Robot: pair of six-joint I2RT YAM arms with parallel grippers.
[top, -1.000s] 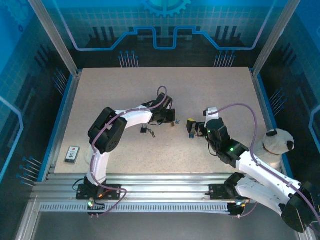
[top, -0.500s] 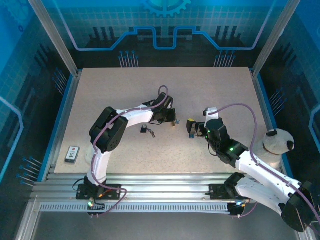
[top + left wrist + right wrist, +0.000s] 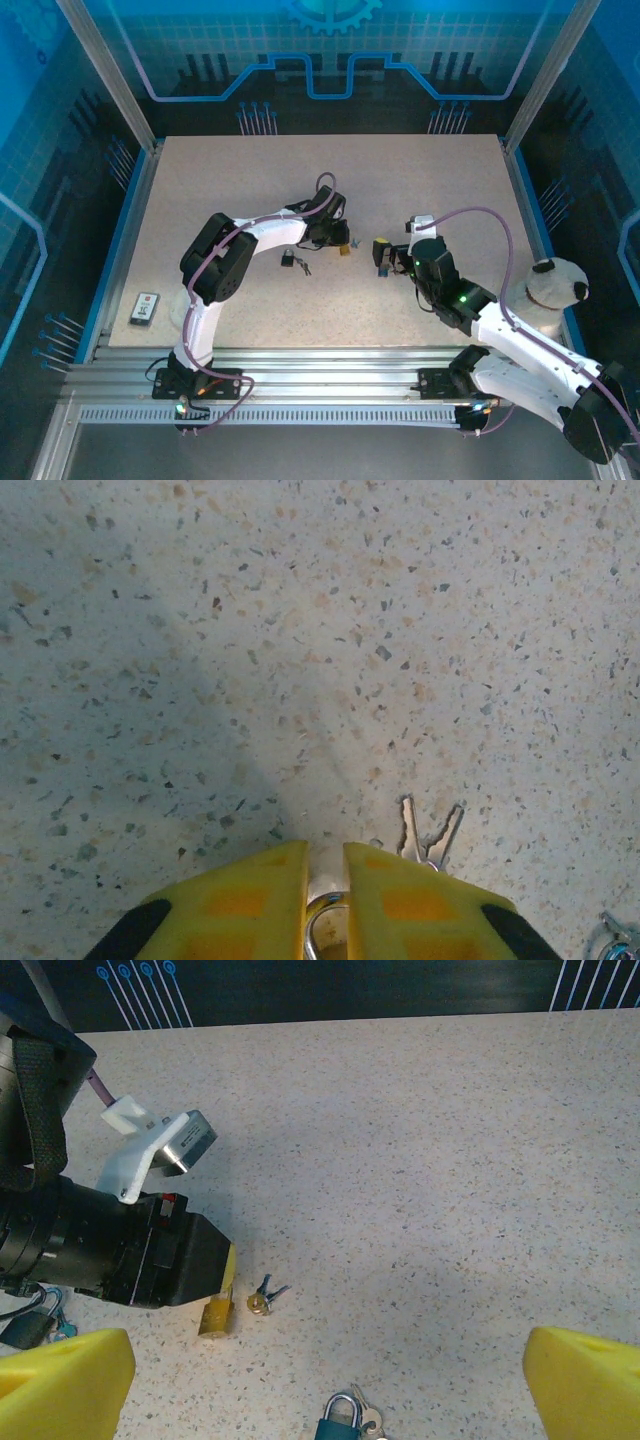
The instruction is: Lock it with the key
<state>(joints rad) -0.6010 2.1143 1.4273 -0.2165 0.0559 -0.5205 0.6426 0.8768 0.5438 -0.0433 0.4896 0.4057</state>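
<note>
A brass padlock [image 3: 345,250] lies on the speckled table at its middle. My left gripper [image 3: 338,243] stands over it, its yellow fingers [image 3: 250,890] a narrow gap apart with the steel shackle [image 3: 318,920] filling that gap. In the right wrist view the brass padlock [image 3: 215,1315] sticks out from under the left gripper [image 3: 228,1265]. Two small keys on a ring [image 3: 425,835] lie just right of the fingers, apart from the lock; the keys [image 3: 262,1298] rest flat. My right gripper [image 3: 385,255] hangs open, its fingertips wide apart around [image 3: 322,1360], holding nothing.
A blue padlock [image 3: 340,1425] with keys lies under the right gripper. A black padlock with keys [image 3: 289,260] sits near the left arm. A white remote-like box [image 3: 145,308] is at the near left edge. A plush toy [image 3: 555,285] sits off the table's right side.
The left gripper and the brass padlock have stayed in nearly the same place. The right arm has not moved.
</note>
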